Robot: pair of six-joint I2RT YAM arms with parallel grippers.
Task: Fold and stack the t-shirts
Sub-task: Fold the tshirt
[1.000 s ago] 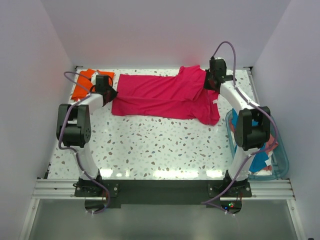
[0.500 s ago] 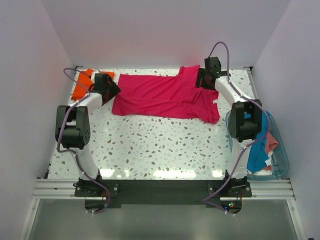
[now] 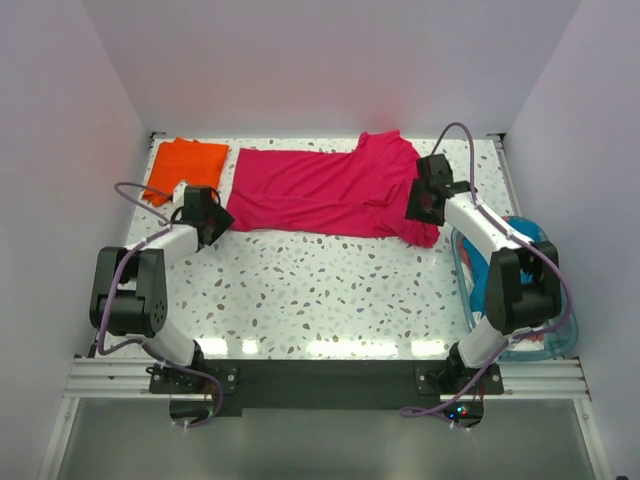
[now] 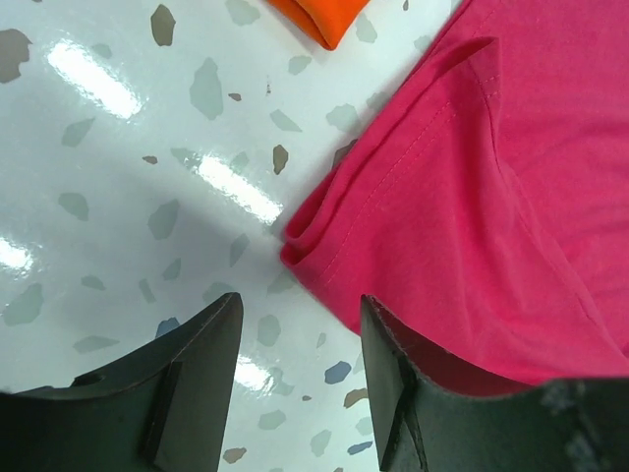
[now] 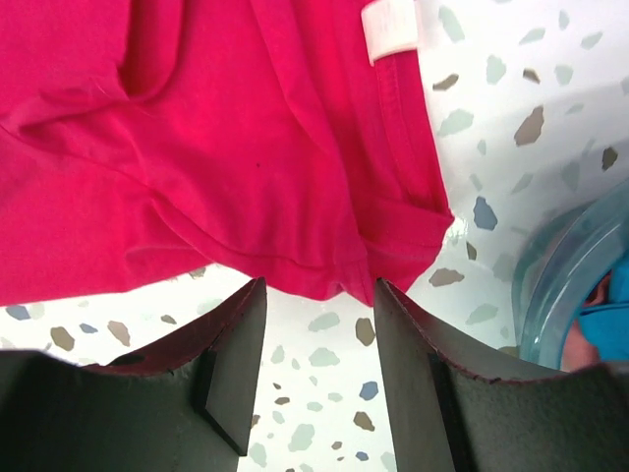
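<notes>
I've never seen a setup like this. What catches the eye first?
A magenta-red t-shirt lies spread across the far half of the speckled table, by far the boldest thing there. An orange t-shirt sits folded in the far left corner, and a clear blue-rimmed tub stands at the right edge. Each arm holds open fingers at a near corner of the red shirt: the left fingers and the right fingers.

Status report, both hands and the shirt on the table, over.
Left hand open, at near-left corner of magenta shirt. Right hand open, at near-right corner. Shirt lying flat. Tub beside right hand, not blocking.
</notes>
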